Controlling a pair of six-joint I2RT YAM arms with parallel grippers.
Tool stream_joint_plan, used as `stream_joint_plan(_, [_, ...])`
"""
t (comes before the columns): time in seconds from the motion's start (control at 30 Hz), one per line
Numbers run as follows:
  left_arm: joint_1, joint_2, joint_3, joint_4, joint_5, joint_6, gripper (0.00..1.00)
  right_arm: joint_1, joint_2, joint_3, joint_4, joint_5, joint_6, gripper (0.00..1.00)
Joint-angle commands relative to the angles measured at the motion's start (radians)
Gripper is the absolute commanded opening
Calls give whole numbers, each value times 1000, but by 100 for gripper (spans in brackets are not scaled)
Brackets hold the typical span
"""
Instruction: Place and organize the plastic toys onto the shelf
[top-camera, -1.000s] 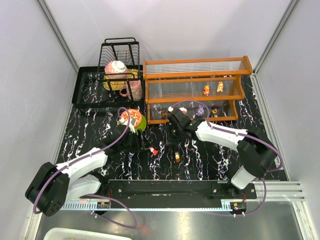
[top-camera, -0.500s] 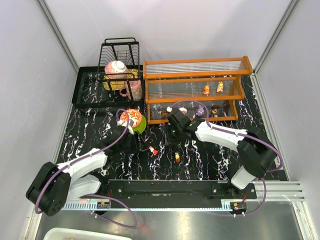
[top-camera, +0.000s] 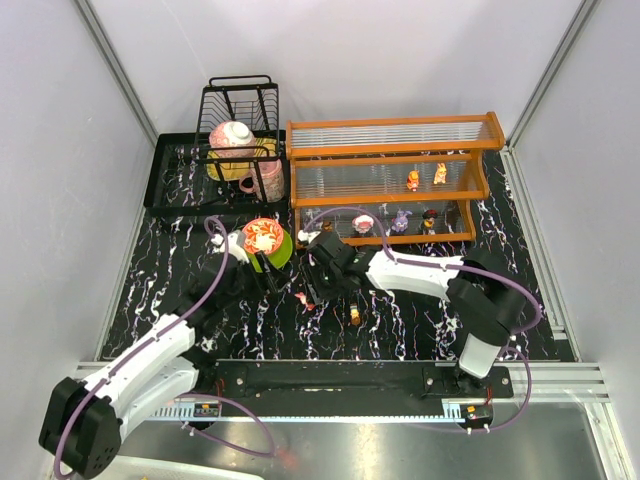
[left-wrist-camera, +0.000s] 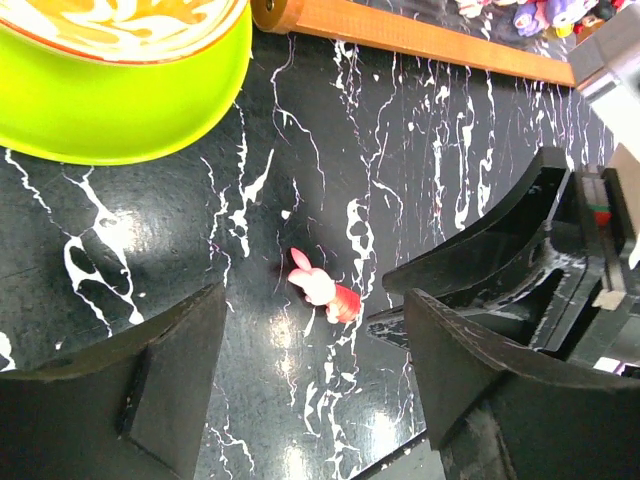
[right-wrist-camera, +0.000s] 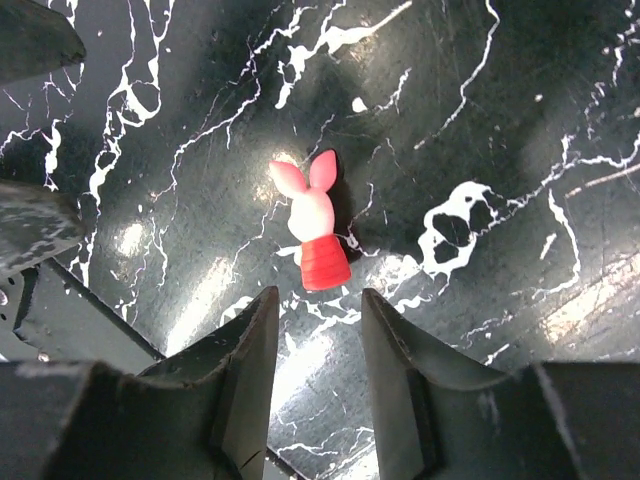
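Right wrist: pink figurine (right-wrist-camera: 315, 225) lies before fingers (right-wrist-camera: 240, 380).

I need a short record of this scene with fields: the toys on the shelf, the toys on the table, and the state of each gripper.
shelf: wide orange-framed tiered rack, far right on the black marbled table
middle tier: orange plastic figurine, yellow-orange plastic figurine
lowest tier: pink-white figurine, purple figurine, dark figurine
on table: pink-eared figurine with red body; small orange-and-dark figurine nearer the arm bases
left gripper: open, empty, pointed at the pink-eared figurine
right gripper: open, empty, over the same figurine
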Motion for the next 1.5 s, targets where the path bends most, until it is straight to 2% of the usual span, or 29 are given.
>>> stream_joint_plan(0.0, [23, -40, 15, -31, -26, -5, 75, 15, 25, 59, 30, 37, -71, 45])
stream_joint_plan(0.73, [69, -62, 7, -53, 3, 12, 76, 23, 131, 85, 43, 0, -77, 42])
stream_joint_plan(0.9, [77, -70, 3, -53, 5, 11, 76, 23, 137, 76, 48, -6, -71, 34])
stream_joint_plan(1.13, [81, -62, 3, -44, 15, 14, 76, 23, 113, 48, 60, -20, -60, 17])
stream_joint_plan(1.33, [81, -51, 7, -10, 55, 34, 76, 21, 13, -21, 85, -63, -55, 2])
stream_joint_plan(1.47, [83, -50, 12, 36, 109, 54, 75, 13, -96, -74, 132, -139, -59, 0])
